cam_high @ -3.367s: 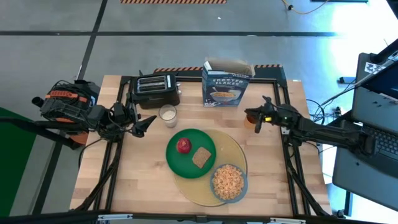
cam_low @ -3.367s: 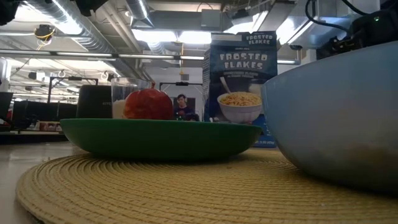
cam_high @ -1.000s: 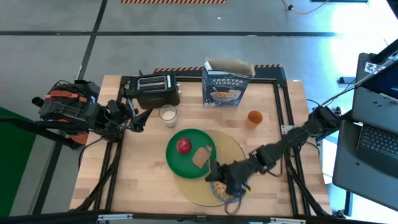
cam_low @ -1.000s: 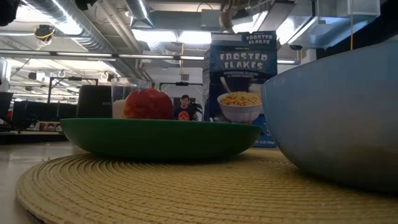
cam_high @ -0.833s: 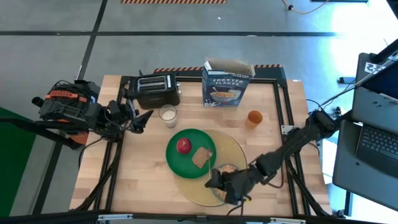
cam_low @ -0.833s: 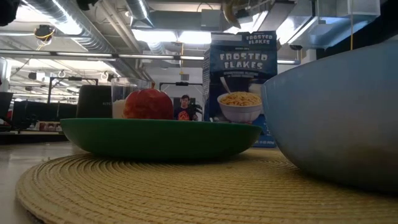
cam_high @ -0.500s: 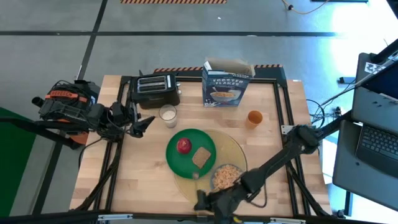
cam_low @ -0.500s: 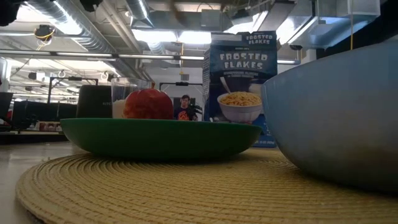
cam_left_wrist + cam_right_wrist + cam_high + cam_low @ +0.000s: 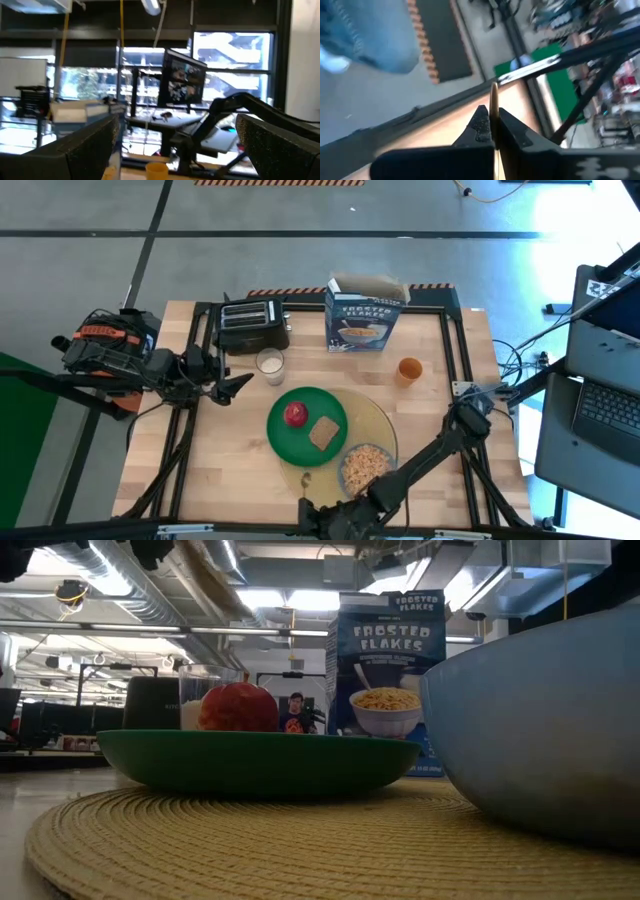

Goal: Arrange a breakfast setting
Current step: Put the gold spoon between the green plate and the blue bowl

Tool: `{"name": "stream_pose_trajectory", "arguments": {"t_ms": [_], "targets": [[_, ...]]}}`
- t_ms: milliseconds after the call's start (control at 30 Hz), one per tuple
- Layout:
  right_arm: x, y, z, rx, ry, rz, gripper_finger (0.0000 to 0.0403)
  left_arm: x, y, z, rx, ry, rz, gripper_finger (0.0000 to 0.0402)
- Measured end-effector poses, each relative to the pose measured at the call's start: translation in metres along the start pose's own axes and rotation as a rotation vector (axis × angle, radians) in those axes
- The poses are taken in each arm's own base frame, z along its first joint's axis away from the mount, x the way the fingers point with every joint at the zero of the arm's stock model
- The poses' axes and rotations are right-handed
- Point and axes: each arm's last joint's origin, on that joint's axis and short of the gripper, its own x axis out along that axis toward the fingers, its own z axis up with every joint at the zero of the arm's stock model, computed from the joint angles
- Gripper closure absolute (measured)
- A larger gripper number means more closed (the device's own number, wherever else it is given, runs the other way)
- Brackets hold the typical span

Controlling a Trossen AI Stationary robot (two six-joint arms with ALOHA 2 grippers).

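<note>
At the table's near edge, from above, the right gripper (image 9: 320, 519) is seen holding a thin golden utensil (image 9: 305, 479) that points away towards the yellow mat (image 9: 385, 418) and the green plate (image 9: 300, 442). The left gripper (image 9: 238, 384) is parked spread, farther off. At table level, only a tan blur is shown overhead. From the right wrist, the utensil is seen pinched edge-on.

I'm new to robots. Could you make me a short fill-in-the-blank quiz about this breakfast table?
1. The red apple and the toast slice lie on the green ____.
2. On the yellow mat, the blue-grey ____ holds cereal.
3. The milk glass stands next to the black ____.
4. The right gripper has its fingers ____ (open or shut) on a thin golden stick.

Missing words: plate; bowl; toaster; shut.
</note>
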Motion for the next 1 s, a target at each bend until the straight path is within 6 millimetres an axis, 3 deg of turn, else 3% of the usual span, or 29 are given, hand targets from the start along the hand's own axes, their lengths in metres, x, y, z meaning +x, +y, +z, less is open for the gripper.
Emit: {"name": "stream_pose_trajectory", "arguments": {"t_ms": [400, 733, 1000], "targets": [[-0.004, 0.020, 0.009, 0.199, 0.035, 0.079, 0.0403, 0.000, -0.002, -0.005, -0.005, 0.043, -0.066, 0.0004], [-0.006, 0.029, -0.005, 0.168, 0.144, 0.203, 0.0403, -0.001, -0.003, -0.009, -0.065, 0.085, -0.073, 0.0004], [-0.004, 0.025, -0.016, 0.167, 0.147, 0.275, 0.0403, -0.002, -0.008, -0.011, -0.067, 0.115, -0.104, 0.0004]]}}
